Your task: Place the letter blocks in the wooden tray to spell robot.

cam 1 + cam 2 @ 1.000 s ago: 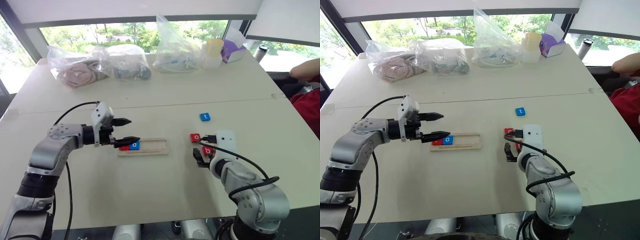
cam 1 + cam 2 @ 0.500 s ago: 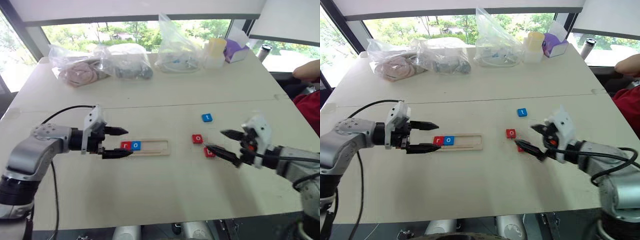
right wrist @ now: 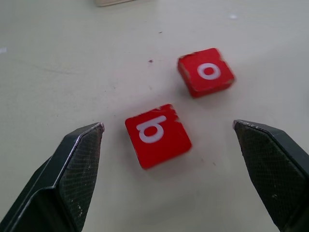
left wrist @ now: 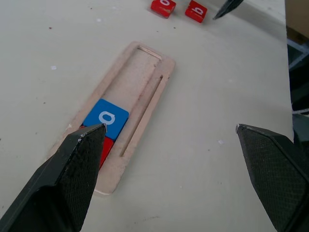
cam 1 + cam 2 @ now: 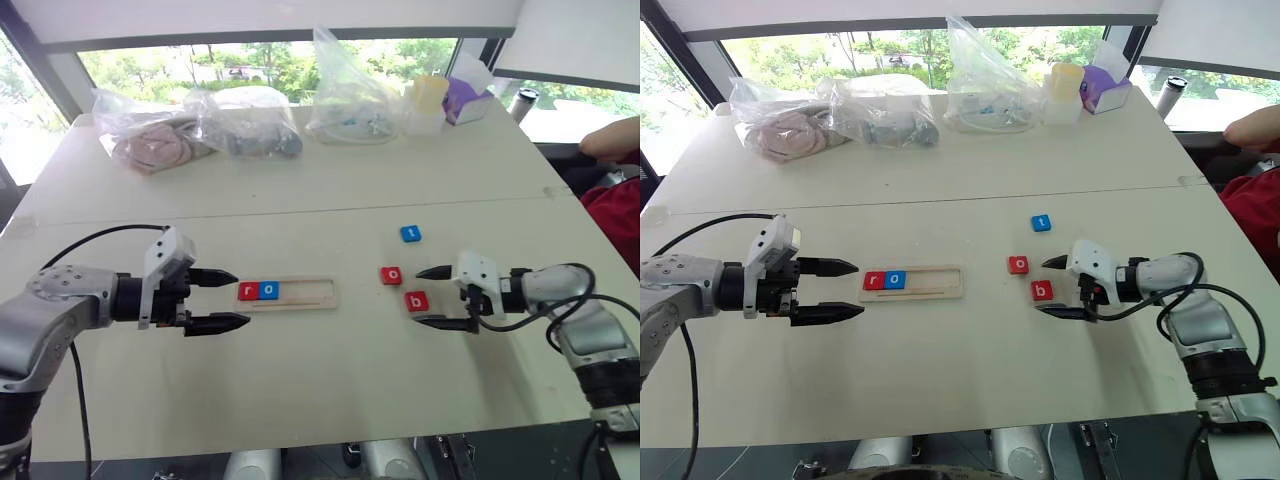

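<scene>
The wooden tray (image 5: 305, 293) lies mid-table with a red r block (image 5: 248, 291) and a blue o block (image 5: 269, 290) at its left end. To its right on the bare table lie a red o block (image 5: 392, 275), a red b block (image 5: 417, 301) and, farther back, a blue t block (image 5: 410, 233). My left gripper (image 5: 227, 300) is open, level, just left of the tray. My right gripper (image 5: 432, 297) is open, pointing left, its fingertips on either side of the red b block (image 3: 157, 135), with nothing held.
Several clear plastic bags (image 5: 250, 122) with contents, a yellow-lidded jar (image 5: 427, 105) and a purple box (image 5: 465, 100) line the table's far edge. A person's arm (image 5: 610, 140) and red clothing show at the right edge.
My right arm has swung out to the right and rolled; its gripper now faces the red b block from the right. My left gripper has drawn back off the tray's left end.
</scene>
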